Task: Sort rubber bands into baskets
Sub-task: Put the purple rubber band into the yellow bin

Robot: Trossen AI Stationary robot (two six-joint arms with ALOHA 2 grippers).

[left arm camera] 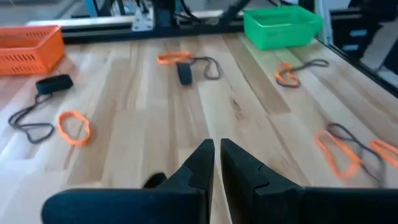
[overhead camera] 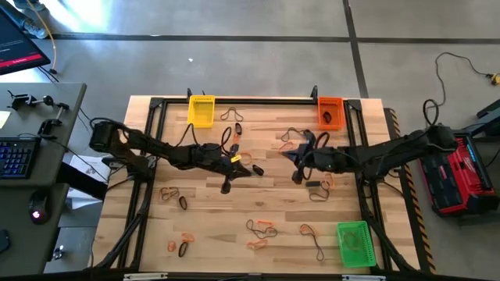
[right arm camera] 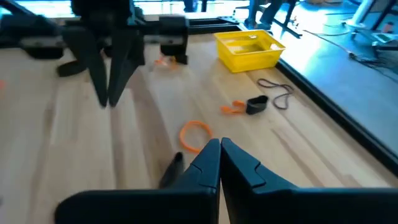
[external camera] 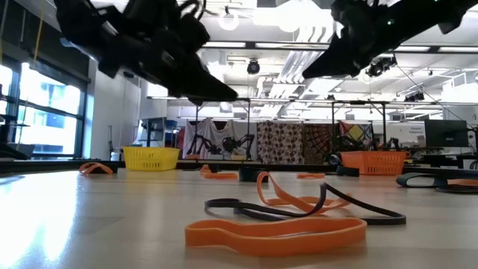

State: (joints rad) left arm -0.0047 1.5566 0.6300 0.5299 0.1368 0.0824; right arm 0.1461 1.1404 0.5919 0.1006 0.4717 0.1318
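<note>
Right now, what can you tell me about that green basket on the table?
The green basket is a small rectangular tub of bright green plastic with mesh walls and a solid rim, standing upright and open-topped. It sits at the near right corner of the wooden table, by the black frame rail. What it holds, if anything, cannot be made out. Neither arm touches it; a dark rubber band lies just beside it.

Yellow basket [overhead camera: 201, 110], orange basket [overhead camera: 330, 112], green basket [overhead camera: 353, 243]; pale striped wooden table [overhead camera: 211, 218].
</note>
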